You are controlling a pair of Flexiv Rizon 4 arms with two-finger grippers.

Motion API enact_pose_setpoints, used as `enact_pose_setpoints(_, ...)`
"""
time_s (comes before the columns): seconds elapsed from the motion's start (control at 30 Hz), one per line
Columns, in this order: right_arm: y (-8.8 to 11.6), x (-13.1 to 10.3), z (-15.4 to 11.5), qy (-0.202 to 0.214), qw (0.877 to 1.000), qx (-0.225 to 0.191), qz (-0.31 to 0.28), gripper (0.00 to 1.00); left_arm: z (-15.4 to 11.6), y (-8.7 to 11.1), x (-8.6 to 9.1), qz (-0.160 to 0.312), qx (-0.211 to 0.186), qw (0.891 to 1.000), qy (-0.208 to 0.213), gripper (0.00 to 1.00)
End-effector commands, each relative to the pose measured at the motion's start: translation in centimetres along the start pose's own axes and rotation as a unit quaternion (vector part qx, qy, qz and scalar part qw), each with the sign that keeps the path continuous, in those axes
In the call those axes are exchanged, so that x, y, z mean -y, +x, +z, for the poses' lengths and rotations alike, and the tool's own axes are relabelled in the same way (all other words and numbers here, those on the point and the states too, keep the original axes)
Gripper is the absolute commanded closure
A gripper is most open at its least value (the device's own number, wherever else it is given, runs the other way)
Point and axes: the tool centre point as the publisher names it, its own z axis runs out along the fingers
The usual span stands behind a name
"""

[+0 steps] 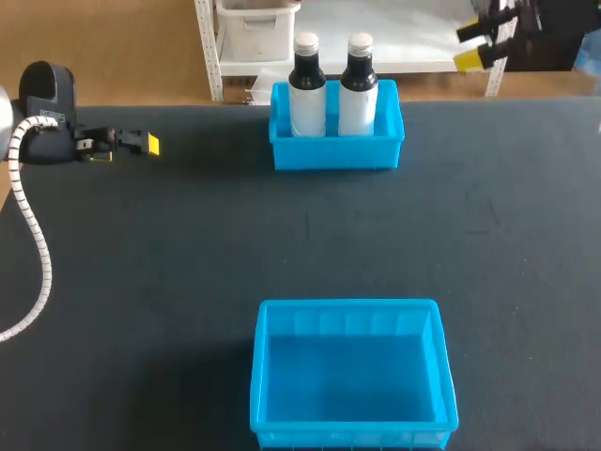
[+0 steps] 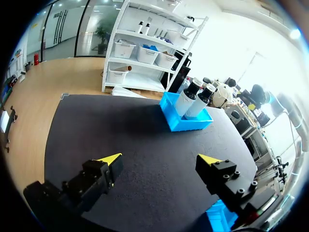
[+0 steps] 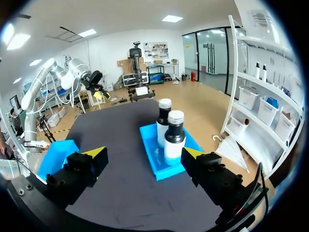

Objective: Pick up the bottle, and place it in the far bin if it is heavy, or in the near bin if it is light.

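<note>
right end effector (image 3: pixel 145 153): yellow-tipped fingers stood spread wide, nothing between them | ahead: bright blue rectangular plastic bin (image 3: pixel 161 168) sat on the dark tabletop (image 3: pixel 120 193) and held two upright dark bottles with white labels and pale caps (image 3: pixel 175 140), one behind the other | second bright blue plastic bin (image 3: pixel 55 154) lay beside one finger, well apart from the first

The right arm (image 1: pixel 526 28) is mostly cut off at the head view's corner, and the left arm (image 1: pixel 42 103) is cut off at its side. The bottoms of the bottles (image 1: pixel 307 89) are hidden behind the far bin (image 1: pixel 336 152) wall, and the near bin (image 1: pixel 347 307) front is cut off. Below the left gripper (image 2: pixel 159 159), only a corner of the near bin is seen, beside one finger (image 2: pixel 227 179). Ahead of the right gripper (image 3: pixel 144 153), one bottle is partly covered by the other. The near bin is seemingly part hidden behind a finger (image 3: pixel 77 171).
</note>
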Motion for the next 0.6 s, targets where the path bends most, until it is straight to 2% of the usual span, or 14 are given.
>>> enact_pose_setpoints(0.03, 0.7, -5.4, -0.2, 0.240, 0.971, 0.003, 0.004, 0.00, 0.0, 0.0, 0.0, 0.000, 0.000, 1.000, 0.000, 0.00)
enact_pose_setpoints(0.6, 1.4, -7.4, 1.0, 0.261, 0.964, -0.027, 0.029, 0.00, 0.0, 0.0, 0.0, 0.000, 0.000, 1.000, 0.000, 0.00)
